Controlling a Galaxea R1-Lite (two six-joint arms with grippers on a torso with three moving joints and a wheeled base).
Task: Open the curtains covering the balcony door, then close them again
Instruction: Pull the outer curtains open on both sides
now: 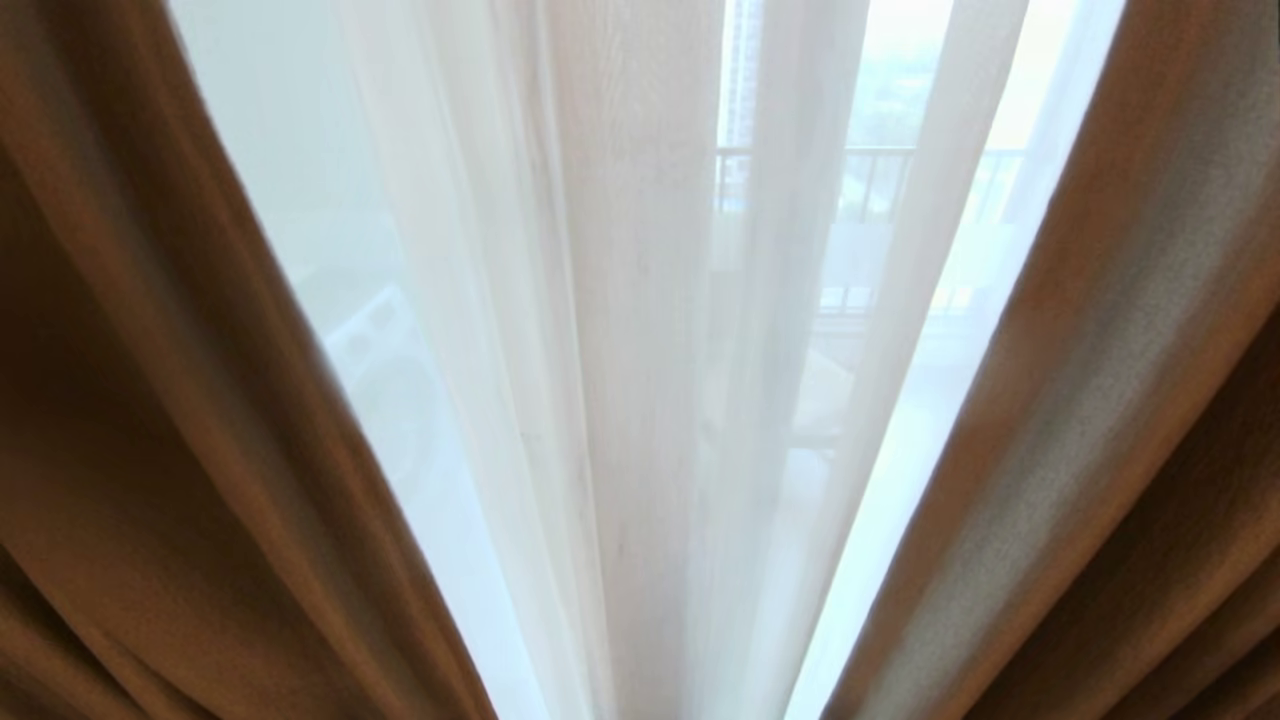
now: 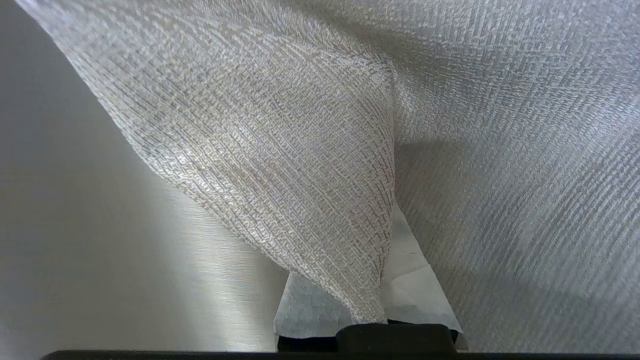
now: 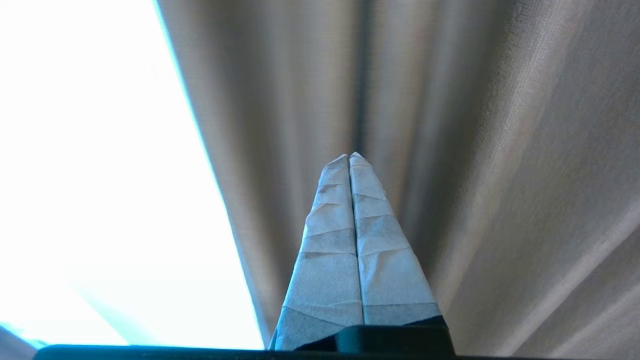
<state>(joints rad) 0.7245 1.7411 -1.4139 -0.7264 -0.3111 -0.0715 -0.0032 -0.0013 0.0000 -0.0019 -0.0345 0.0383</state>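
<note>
The curtains hang close in front of me. A thick brown drape fills the left of the head view and another fills the right. White sheers hang in the gap between them. The balcony door shows only dimly through the sheers, as bright glass with a railing beyond. Neither gripper is in the head view. In the left wrist view my left gripper is shut on a fold of woven curtain fabric, which hides most of its taped fingers. My right gripper is shut on nothing, pointing at drape folds.
A pale rounded appliance shape shows faintly behind the sheers at the left. Bright daylight fills one side of the right wrist view. A smooth pale surface lies beside the held fabric.
</note>
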